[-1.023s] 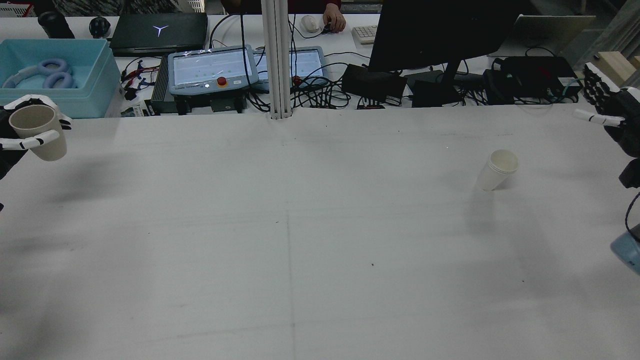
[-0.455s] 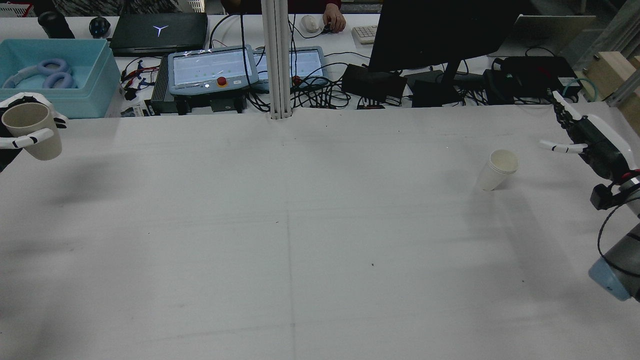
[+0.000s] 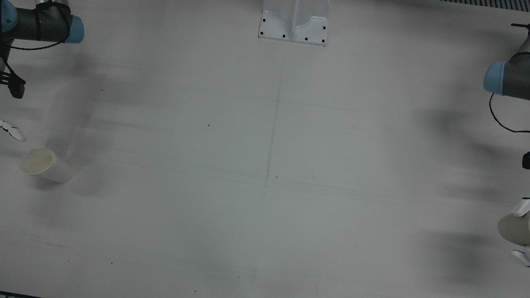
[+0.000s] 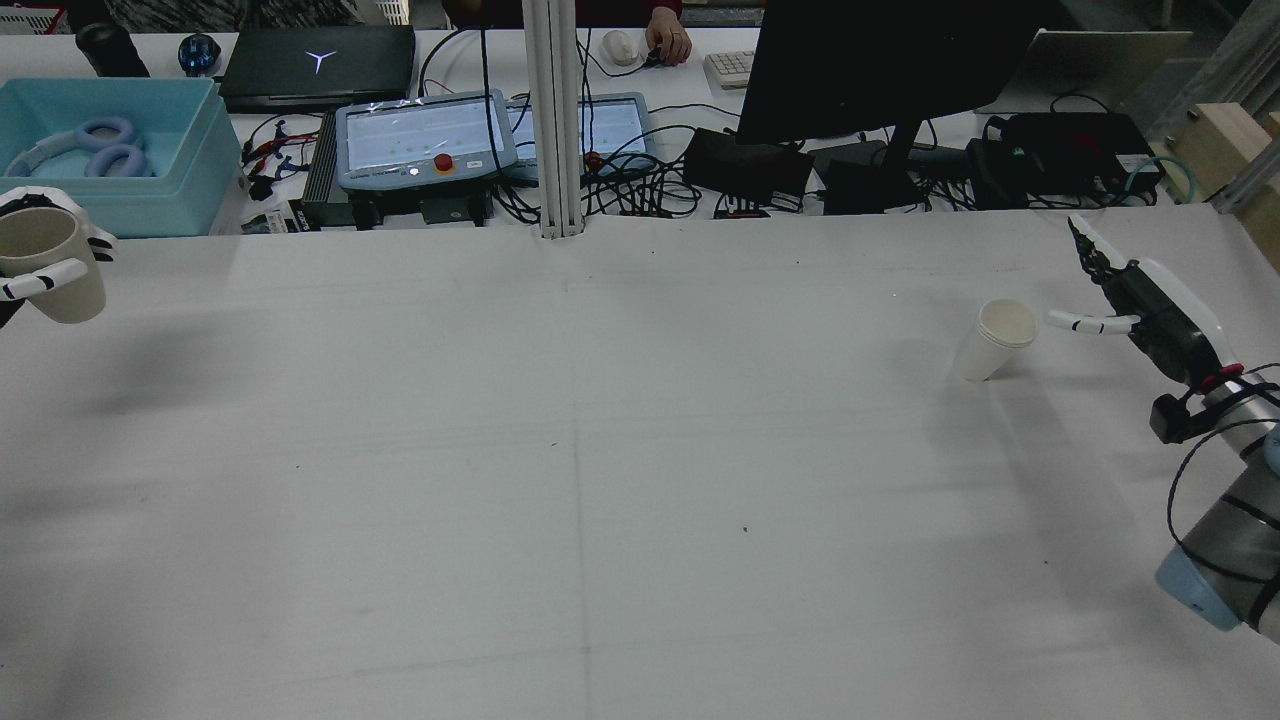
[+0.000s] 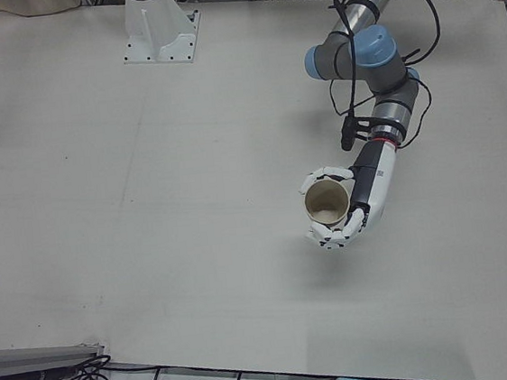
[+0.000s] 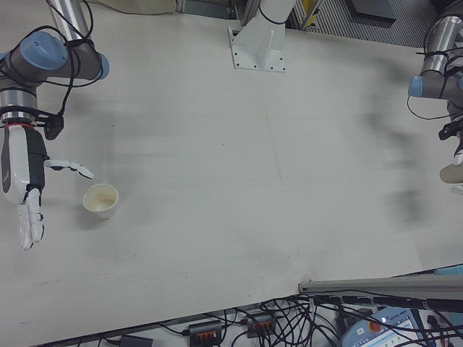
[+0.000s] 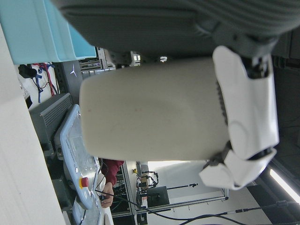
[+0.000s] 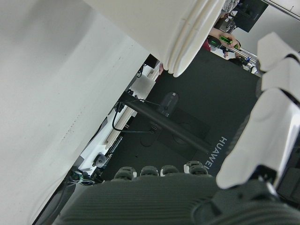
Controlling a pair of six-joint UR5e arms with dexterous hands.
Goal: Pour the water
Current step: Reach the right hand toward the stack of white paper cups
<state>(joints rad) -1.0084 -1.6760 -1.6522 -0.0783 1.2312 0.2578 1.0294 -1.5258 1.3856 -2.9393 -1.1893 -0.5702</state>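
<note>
Rear view, left to right: the beige cup (image 4: 45, 262) is held off the table (image 4: 600, 450) at the far left edge by the left hand (image 4: 20, 285), fingers wrapped round its wall; it has been shifted further left over the last second, so it is being carried away from the centre, not toward the other cup. It is kept upright with the mouth up, and no water can be made out inside from the left-front view. Nothing is poured yet. Mid-table is bare. On the right, the stacked white paper cups (image 4: 993, 339) stand on the table, untouched. The right hand (image 4: 1130, 305) has been brought in from the right edge within the last second and is now just beside the stack, fingers spread and empty, one finger extended toward the rim, no contact visible. Judgement: the grasp of the white cups is being set up; closing on the stack is likely next, and the light stack could be tipped.
</note>
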